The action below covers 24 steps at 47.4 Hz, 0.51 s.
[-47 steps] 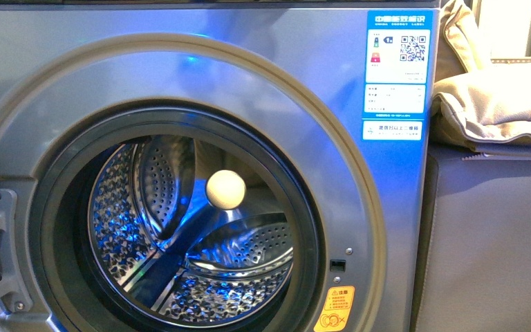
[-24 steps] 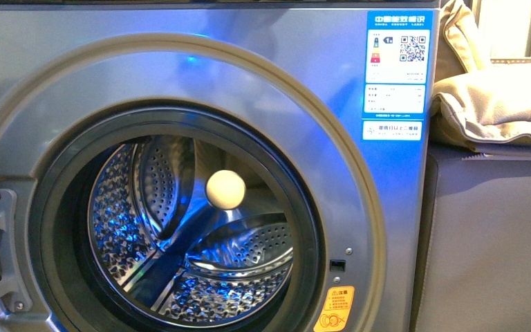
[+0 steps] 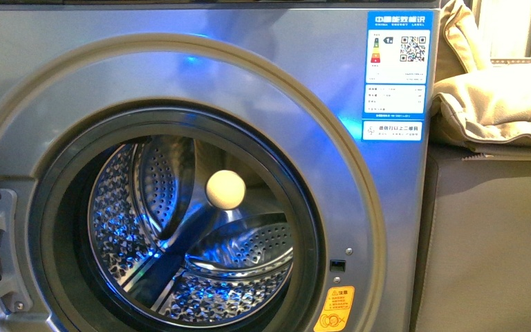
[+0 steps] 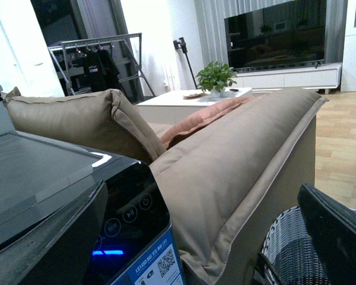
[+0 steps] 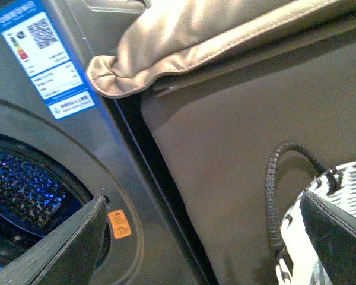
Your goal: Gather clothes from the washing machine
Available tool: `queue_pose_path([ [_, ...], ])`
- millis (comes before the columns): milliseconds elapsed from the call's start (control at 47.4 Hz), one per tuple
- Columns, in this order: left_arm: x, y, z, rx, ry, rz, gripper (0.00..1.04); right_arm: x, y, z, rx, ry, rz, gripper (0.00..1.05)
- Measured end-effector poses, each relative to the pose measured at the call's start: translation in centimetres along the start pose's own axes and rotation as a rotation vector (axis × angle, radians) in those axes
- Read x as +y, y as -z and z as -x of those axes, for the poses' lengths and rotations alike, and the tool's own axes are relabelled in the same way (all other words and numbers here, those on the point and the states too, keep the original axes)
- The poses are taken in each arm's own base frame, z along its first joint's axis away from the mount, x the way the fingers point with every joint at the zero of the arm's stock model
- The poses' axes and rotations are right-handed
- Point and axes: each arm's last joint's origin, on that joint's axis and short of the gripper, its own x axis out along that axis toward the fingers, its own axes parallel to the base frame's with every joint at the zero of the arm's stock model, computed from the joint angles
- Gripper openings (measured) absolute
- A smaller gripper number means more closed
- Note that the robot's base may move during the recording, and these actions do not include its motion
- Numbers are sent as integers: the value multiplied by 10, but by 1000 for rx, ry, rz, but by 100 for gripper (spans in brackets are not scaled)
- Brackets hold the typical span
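Observation:
The silver-grey washing machine (image 3: 180, 76) fills the front view, its round porthole (image 3: 173, 221) open onto the perforated steel drum (image 3: 235, 290). A cream ball-shaped knob (image 3: 225, 189) shows at the drum's middle. No clothes show in the drum. Neither gripper appears in the front view. My left gripper (image 4: 196, 249) is open above the machine's black top panel (image 4: 124, 202), with nothing between its fingers. My right gripper (image 5: 202, 243) is open beside the machine's front corner, near the orange sticker (image 5: 118, 224), and holds nothing.
Beige cushions (image 3: 498, 104) lie on a grey sofa side (image 3: 491, 242) right of the machine. A white woven basket (image 4: 291, 249) with a dark handle (image 5: 276, 196) stands by the sofa. The blue label (image 3: 397, 72) marks the machine's upper right corner.

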Motion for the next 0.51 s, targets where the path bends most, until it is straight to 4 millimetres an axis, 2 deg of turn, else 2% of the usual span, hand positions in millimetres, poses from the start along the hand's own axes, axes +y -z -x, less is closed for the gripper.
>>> queue_pose_path([
  [106,0,0,0,0,0,0,98,13,7,4,-49,-13,56,97],
  [211,0,0,0,0,0,0,98,29,26,11,-99,-16,108,97],
  [401,0,0,0,0,0,0,98,35,58,18,-108,11,97,97],
  [465,0,0,0,-1,0,0,98,39,58,19,-114,13,109,97],
  [507,0,0,0,1,-1,1,98,39,60,20,-81,37,146,93],
])
